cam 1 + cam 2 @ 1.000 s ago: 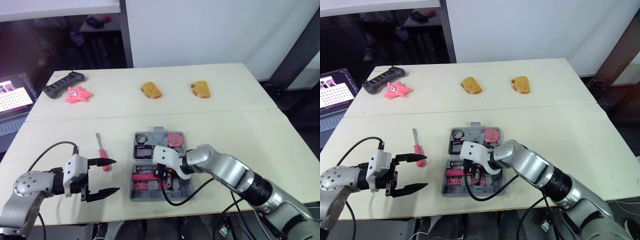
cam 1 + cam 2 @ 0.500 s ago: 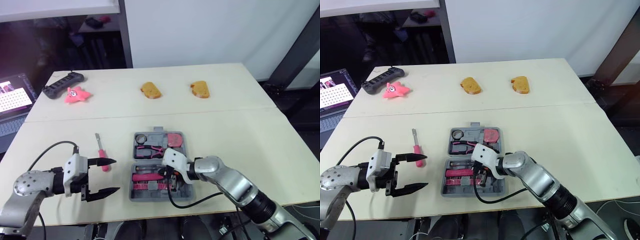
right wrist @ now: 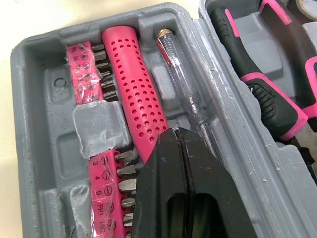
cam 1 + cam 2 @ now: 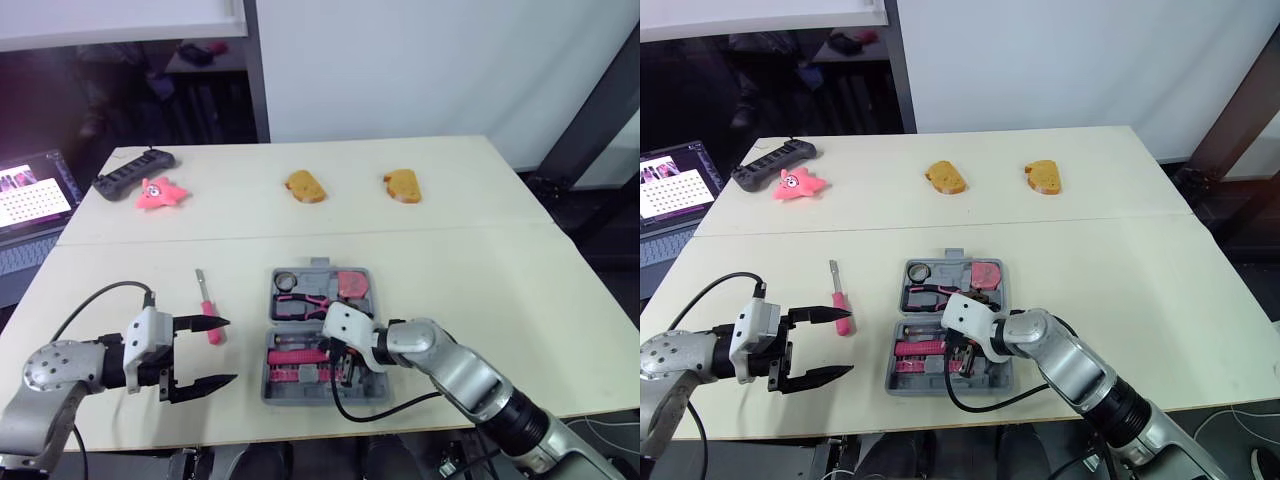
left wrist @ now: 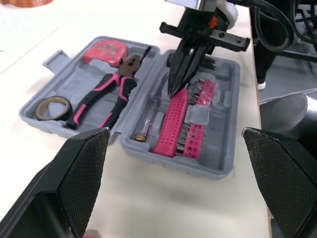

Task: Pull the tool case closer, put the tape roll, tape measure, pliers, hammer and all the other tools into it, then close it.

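Tool case [image 5: 173, 161] open, hinge crosswise. Right gripper [image 5: 173, 89] closed, empty, tips in near half. Left gripper [image 4: 230, 350] open, empty. Screwdriver [image 4: 207, 303] lies near-far, shaft pointing away.

The grey case [image 5: 214, 167] lies open and flat on the tabletop [image 4: 500, 280].

Far half:
- tape roll [image 5: 52, 107], at the left
- black-and-pink pliers [image 5: 106, 96], laid across the middle
- pink tape measure [image 5: 106, 52], at the right

Near half:
- perforated pink handle [image 3: 134, 99]
- clear tester screwdriver [image 3: 185, 106], just beside the handle
- pink bit strips [image 3: 91, 64]

A pink-handled screwdriver [image 4: 206, 300] lies on the tabletop to the left of the case and apart from it. Its shaft points away from the robot.
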You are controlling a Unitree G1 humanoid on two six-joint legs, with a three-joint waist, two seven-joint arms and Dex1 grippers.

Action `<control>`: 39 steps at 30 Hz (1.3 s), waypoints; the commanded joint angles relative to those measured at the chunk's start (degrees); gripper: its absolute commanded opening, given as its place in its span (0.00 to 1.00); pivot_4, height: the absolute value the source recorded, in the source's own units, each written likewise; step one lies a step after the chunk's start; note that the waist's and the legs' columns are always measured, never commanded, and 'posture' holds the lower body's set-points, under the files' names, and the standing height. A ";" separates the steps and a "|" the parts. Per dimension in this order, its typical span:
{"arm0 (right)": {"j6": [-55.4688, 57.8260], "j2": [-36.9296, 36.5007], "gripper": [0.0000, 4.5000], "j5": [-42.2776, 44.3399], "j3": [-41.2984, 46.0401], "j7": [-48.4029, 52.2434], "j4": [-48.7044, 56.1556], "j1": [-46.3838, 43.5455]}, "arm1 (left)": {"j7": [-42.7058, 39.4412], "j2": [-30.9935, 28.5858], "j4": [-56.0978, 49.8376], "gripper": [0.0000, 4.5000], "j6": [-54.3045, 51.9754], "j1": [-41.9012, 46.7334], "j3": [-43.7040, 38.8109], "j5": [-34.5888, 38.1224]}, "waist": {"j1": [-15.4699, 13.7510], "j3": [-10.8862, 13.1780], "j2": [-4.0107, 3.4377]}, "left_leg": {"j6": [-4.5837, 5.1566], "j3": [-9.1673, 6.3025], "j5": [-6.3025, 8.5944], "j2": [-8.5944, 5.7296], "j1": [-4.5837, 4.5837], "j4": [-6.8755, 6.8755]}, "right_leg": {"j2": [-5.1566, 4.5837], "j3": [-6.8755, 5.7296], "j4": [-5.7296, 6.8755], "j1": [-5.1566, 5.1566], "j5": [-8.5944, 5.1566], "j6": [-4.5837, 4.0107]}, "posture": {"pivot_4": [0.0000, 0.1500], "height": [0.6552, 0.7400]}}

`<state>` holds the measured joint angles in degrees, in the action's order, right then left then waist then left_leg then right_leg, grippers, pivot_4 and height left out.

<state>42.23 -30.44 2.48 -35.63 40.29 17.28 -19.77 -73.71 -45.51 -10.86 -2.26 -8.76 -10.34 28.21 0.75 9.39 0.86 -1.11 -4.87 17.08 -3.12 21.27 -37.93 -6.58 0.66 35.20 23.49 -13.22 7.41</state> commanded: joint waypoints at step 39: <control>-12.44 2.71 0.01 0.09 14.78 -1.47 8.52 9.34 | 1.04 -0.29 0.65 1.00 -1.27 0.62 -2.92 1.97 | -0.08 -0.06 -0.12 | 0.03 -0.06 0.03 0.00 0.14 0.01 | -0.06 -0.02 -0.03 0.08 -0.15 -0.04 | 1.00 1.00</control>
<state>31.95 -27.59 -0.69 -26.68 38.61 19.86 -9.91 -73.37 -45.95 -10.11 -3.15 -8.28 -10.69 28.28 0.67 9.32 0.75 -1.08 -4.91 17.11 -3.14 21.42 -37.92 -6.65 0.66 35.16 23.59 -13.36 7.38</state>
